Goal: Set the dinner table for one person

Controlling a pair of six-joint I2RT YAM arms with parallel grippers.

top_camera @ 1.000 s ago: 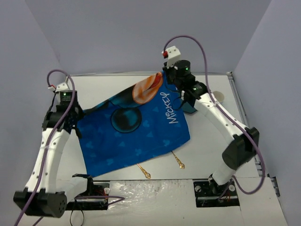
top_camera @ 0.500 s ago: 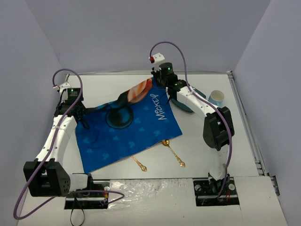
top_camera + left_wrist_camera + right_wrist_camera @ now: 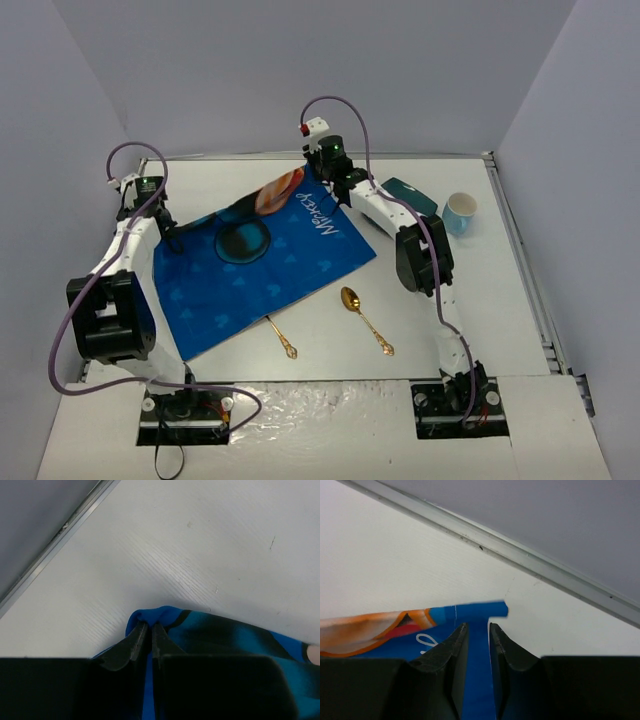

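Placemat [image 3: 270, 270] lies askew on counter [image 3: 480, 300]; left gripper [image 3: 149, 626] pinches its corner, right gripper [image 3: 478, 626] pinches its edge; spoons [image 3: 350, 300], cup [image 3: 460, 210] unplaced.

I'm getting only part of the dark teal dish [image 3: 418, 195], with the right arm crossing in front of it. The placemat [image 3: 262, 265] is folding over at its far edge, covering some print. The thin utensil [image 3: 281, 338] by the cloth is reading as a gold spoon. The left gripper [image 3: 149, 626] and right gripper [image 3: 479, 626] housings are blocking each wrist view's lower cloth.

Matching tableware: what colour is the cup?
Light blue cup, white inside; clearest in the top external view.
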